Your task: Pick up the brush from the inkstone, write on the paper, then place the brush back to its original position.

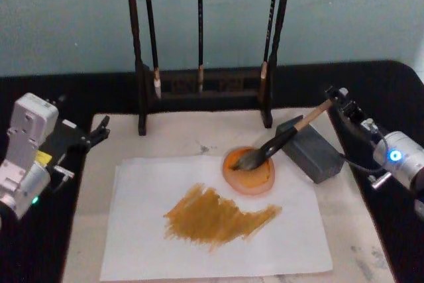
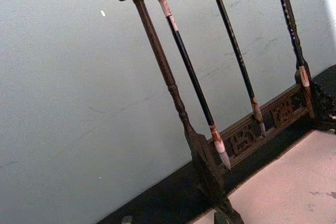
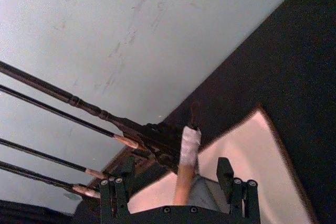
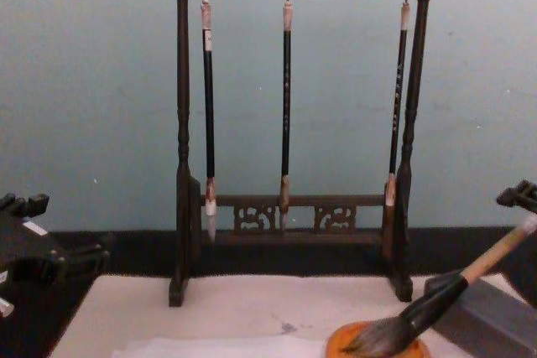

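Head view: right gripper, fingers spread, straddles the brush handle's end, bristles slanting down-left toward the mat's centre.

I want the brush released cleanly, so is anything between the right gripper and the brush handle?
No. The brush handle already sits between the right gripper's fingers, which stand open either side of it. Its bristles rest in the orange dish, its ferrule leans on the grey block.
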Robot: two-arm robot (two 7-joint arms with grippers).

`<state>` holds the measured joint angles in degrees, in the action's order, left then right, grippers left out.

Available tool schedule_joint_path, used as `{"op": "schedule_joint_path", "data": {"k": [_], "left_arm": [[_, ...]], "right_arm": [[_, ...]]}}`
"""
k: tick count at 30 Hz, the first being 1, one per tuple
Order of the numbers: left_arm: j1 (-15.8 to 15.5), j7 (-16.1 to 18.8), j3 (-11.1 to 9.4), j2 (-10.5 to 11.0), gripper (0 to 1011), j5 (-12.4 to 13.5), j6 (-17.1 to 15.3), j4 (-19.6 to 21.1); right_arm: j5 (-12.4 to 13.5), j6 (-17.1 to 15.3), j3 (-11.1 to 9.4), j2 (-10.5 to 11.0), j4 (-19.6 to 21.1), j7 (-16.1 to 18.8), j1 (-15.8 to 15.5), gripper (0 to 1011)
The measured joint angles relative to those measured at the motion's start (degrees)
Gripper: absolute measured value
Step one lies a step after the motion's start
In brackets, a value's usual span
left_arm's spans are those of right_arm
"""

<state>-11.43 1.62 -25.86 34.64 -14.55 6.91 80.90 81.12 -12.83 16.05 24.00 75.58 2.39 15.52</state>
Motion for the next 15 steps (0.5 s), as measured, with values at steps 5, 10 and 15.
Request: {"op": "schedule_joint_path", "data": {"k": [5,10,15], "left_arm": [[0.0,0.0,0.0,0.0,1010,0.0,0.0,0.0],[0.0,0.0,0.0,0.0,1010,0.0,0.0,0.0],[0.0,0.0,0.0,0.0,1010,0.0,0.0,0.0]], "right_arm": [[0.2,0.8,-0.6,3.7,7.2,-3.4,-4.3,1000],[-8.5,7.5,0.3,8.4,13.4,-2.3,-6.9,1000],[-26.9,15.9,4.0,12.3,17.0,-2.5,-7.1,1000]]}}
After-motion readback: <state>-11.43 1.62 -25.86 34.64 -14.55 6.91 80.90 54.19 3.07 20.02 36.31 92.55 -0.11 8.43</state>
